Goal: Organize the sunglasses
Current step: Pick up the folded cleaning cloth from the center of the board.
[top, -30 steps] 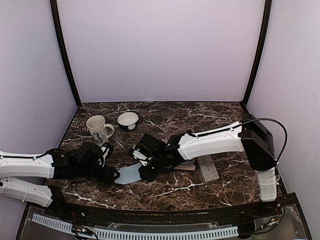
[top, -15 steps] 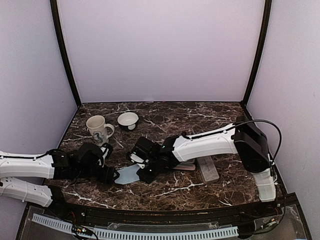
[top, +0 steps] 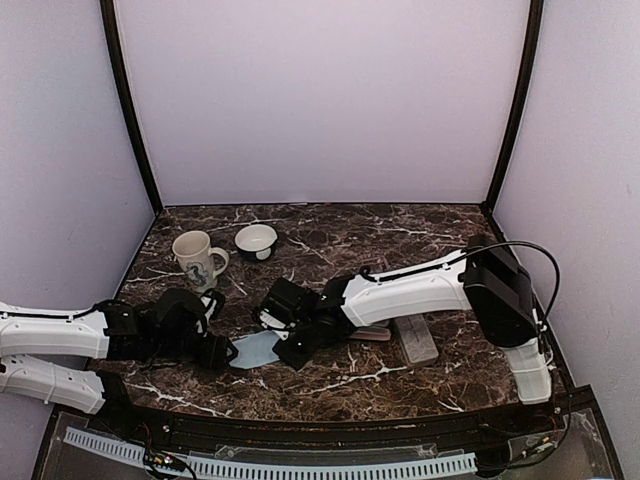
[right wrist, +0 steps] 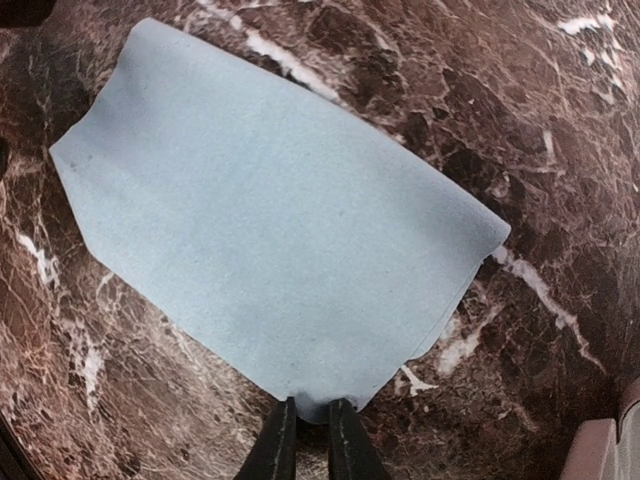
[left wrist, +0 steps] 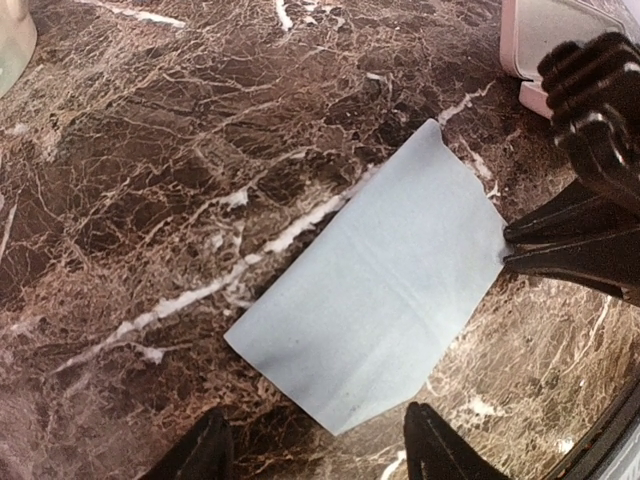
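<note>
1. Work surface: the dark marble tabletop is enclosed by lilac walls at the back and both sides. Open marble extends behind the arms to the back wall and along the front strip near the arm bases.

2. Obstructions: a mug and a small bowl stand back left, close to each other but apart. A grey case lies right of centre. A pink case lies just beside the cloth's far end, partly under the right arm.

3. Light-blue cloth: it lies flat on the marble at front centre, between the two grippers. In the top view its long axis runs diagonally, from front left to rear right.

4. Right gripper: the fingers are nearly pressed together, pinching one corner of the cloth.

5. Left gripper: the fingers are spread wide and low over the marble. The cloth's opposite corner sits between the fingertips, touching neither.

6. Sunglasses: they cannot be made out in any view, so their position, heading and long axis cannot be told.
</note>
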Robot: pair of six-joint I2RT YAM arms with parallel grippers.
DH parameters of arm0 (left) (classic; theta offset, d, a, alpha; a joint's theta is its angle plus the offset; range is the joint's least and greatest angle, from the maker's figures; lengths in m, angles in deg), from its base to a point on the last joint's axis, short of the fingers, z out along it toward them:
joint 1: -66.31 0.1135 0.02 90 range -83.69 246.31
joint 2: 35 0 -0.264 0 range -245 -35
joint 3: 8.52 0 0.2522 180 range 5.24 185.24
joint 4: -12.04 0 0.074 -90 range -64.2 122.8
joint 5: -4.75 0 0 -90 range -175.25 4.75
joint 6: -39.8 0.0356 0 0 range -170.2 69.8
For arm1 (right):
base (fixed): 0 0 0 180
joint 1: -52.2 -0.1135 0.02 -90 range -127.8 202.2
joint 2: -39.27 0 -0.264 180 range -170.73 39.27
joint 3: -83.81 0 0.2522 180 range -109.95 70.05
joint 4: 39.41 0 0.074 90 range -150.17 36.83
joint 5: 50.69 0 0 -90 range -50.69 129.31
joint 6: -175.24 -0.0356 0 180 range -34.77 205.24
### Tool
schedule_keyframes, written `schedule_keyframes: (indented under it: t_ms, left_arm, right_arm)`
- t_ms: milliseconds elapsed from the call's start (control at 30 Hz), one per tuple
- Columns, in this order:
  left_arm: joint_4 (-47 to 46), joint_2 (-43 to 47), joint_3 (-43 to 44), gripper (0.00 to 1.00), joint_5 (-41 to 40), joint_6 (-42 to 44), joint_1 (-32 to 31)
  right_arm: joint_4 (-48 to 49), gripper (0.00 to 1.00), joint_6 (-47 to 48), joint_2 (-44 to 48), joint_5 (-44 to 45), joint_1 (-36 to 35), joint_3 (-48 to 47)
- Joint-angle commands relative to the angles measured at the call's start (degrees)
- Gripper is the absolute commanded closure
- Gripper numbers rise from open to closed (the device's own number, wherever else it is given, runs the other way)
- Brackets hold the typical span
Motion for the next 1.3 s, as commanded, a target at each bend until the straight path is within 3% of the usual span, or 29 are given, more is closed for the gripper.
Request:
schedule_keyframes:
  t_ms: [0, 233, 733, 1267]
  left_arm:
    - [-0.8, 0.7, -1.8, 0.39, 0.5, 0.0, -0.4]
    - [-2.6, 0.6, -3.0, 0.41, 1.5, 0.9, -1.3]
    - [-7.7, -1.8, -3.6, 0.54, 3.4, 4.3, -5.9]
    - [-9.5, -7.5, 0.8, 0.38, -4.2, 13.7, -9.2]
  right_arm:
    - [-0.8, 0.89, -0.3, -1.5, 0.7, -0.5, -1.4]
    - [0.7, 1.00, -1.6, 0.4, -0.7, -0.4, -0.9]
    - [3.8, 1.00, -5.5, 3.4, -7.8, 3.1, 0.7]
    - [7.3, 1.00, -9.0, 5.7, -17.6, 6.5, 2.8]
